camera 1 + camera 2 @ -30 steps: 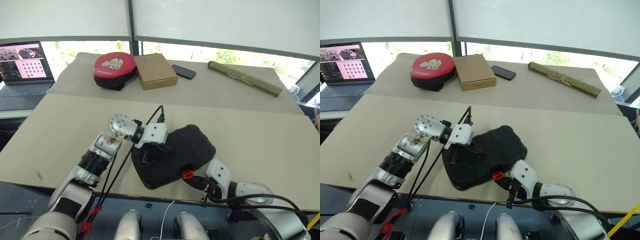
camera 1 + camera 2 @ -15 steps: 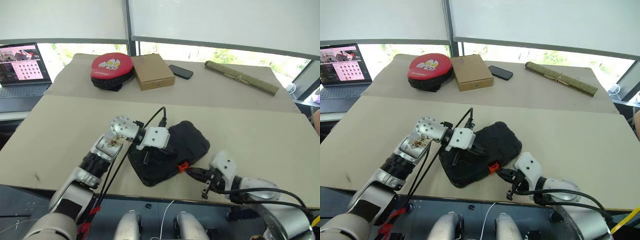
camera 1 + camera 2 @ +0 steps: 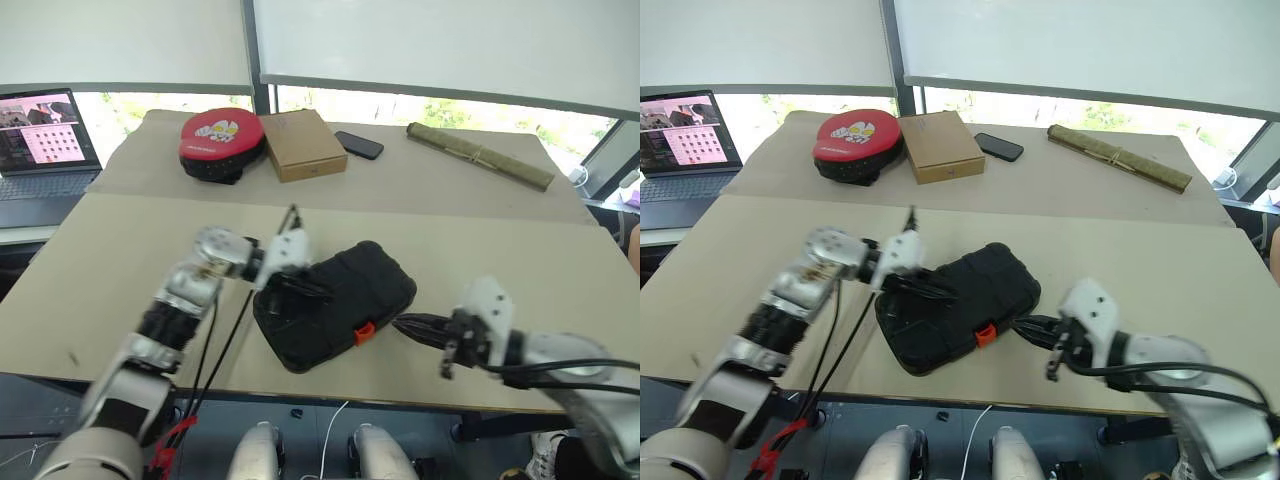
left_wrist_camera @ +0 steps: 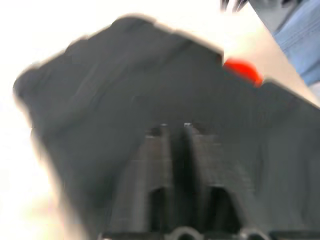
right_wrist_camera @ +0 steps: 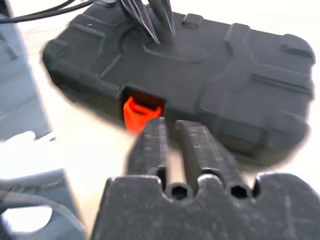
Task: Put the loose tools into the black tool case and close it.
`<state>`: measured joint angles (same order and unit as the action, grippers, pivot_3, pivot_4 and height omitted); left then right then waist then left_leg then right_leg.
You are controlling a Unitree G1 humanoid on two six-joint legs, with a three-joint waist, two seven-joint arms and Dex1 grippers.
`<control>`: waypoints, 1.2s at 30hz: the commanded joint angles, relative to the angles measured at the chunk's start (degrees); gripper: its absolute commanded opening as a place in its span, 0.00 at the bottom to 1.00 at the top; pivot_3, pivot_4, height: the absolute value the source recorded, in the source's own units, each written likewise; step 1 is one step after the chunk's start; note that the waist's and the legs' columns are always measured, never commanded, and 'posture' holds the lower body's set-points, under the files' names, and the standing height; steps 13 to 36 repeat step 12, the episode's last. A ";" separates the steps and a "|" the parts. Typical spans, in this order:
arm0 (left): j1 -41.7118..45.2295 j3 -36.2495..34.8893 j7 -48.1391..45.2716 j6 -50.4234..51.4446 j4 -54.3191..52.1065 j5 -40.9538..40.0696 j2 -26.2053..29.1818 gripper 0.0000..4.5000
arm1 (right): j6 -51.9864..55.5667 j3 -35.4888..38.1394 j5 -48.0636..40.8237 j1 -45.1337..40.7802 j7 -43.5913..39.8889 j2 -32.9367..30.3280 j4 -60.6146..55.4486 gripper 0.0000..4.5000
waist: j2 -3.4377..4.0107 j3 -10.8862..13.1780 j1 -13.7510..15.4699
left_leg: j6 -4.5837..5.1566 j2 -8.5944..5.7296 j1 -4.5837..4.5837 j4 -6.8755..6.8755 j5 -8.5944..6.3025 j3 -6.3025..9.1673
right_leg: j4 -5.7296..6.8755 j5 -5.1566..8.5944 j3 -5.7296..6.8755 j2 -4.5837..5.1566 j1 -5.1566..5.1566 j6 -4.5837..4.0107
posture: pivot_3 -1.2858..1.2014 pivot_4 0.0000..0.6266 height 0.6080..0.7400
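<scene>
The black tool case [image 3: 340, 292] lies shut near the table's front edge, its orange latch [image 3: 365, 331] on the side facing me. The loose tools are out of view. My left gripper [image 3: 303, 287] reaches over the case's left part, close above the lid. Its fingers [image 4: 159, 150] stand slightly open with nothing between them. My right gripper [image 3: 402, 323] hovers just right of the latch [image 5: 137, 111], pointing at the case [image 5: 235, 75]. It is slightly open and empty, and table shows through the gap between its fingers [image 5: 152, 145].
At the back of the table are a round red-and-black pad [image 3: 222, 140], a brown cardboard box [image 3: 305, 143], a dark phone [image 3: 358, 144] and a long green roll [image 3: 478, 155]. A laptop [image 3: 40, 140] stands at the far left. The table's front edge [image 3: 400, 392] runs close in front of the case.
My right gripper has risen and drawn right, away from the orange latch. My left hand has slid left over the lid. Both grippers' fingers have parted a little.
</scene>
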<state>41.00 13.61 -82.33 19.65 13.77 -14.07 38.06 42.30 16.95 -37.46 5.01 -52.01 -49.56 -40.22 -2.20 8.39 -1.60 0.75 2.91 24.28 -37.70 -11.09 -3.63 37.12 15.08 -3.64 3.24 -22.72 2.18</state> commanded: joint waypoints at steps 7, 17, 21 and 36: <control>-11.56 -20.24 -8.75 24.07 -11.21 -17.04 24.99 0.91 | 7.90 22.78 -16.13 2.75 -20.21 -13.59 12.65 0.87 | -0.17 0.21 0.99 | 0.01 -0.04 0.30 0.02 -0.02 0.01 | -0.05 0.06 0.06 0.21 -0.27 0.08 | 0.52 0.24 1.00; -19.80 -23.49 -6.46 19.64 -15.36 -16.81 25.93 0.91 | 5.35 20.96 -13.66 2.87 -21.17 -14.09 15.11 0.87 | -0.17 0.23 1.39 | 0.00 0.01 0.35 0.01 -0.03 -0.05 | -0.07 0.11 0.08 0.28 -0.37 -0.04 | 0.52 0.24 1.00; -19.80 -23.49 -6.46 19.64 -15.36 -16.81 25.93 0.91 | 5.35 20.96 -13.66 2.87 -21.17 -14.09 15.11 0.87 | -0.17 0.23 1.39 | 0.00 0.01 0.35 0.01 -0.03 -0.05 | -0.07 0.11 0.08 0.28 -0.37 -0.04 | 0.52 0.24 1.00; -19.80 -23.49 -6.46 19.64 -15.36 -16.81 25.93 0.91 | 5.35 20.96 -13.66 2.87 -21.17 -14.09 15.11 0.87 | -0.17 0.23 1.39 | 0.00 0.01 0.35 0.01 -0.03 -0.05 | -0.07 0.11 0.08 0.28 -0.37 -0.04 | 0.52 0.24 1.00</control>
